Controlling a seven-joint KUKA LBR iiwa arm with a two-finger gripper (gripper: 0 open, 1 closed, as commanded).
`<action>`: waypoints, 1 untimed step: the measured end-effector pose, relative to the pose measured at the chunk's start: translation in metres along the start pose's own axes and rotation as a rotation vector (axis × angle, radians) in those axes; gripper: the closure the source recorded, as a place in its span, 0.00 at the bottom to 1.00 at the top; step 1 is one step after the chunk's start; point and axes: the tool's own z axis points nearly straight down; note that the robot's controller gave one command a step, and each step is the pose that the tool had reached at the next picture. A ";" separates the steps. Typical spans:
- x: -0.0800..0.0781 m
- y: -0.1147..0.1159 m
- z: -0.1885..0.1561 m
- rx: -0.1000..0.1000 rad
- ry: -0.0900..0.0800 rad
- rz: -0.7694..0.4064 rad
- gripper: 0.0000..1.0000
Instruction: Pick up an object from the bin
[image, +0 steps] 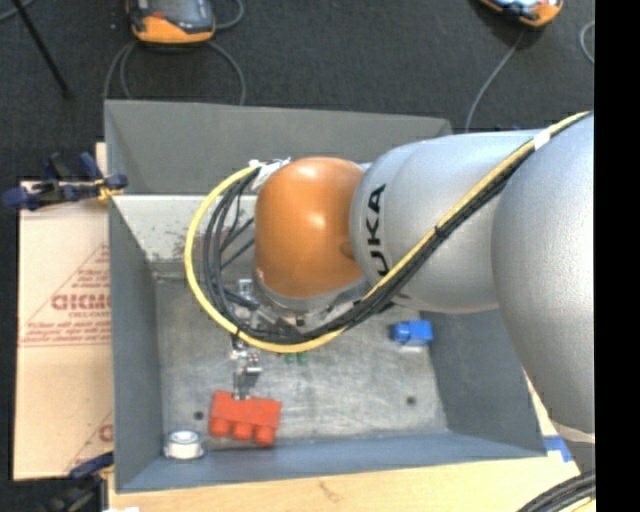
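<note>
Down in the bin, we see the gripper hanging from under the arm's orange cover, with a loop of cables curving round its left side. It points down at the floor in the lower left part of the view. From this angle the tip is small and partly lost against the grey metal, so we cannot make out whether it is spread or closed, and we see nothing held in it.

Just below the gripper in the view lies a red block, a flat brick with what look like three round studs along its near edge. The gripper's tip comes close to the block's far edge; whether the two touch, we cannot tell.

A silver cap sits just left of the block, in the bin's near left corner. A blue piece lies well apart, on the right side of the floor beside the arm. A small green bit peeks out from under the cover.
</note>
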 end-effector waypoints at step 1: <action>0.038 -0.025 0.097 0.002 -0.019 -0.381 0.00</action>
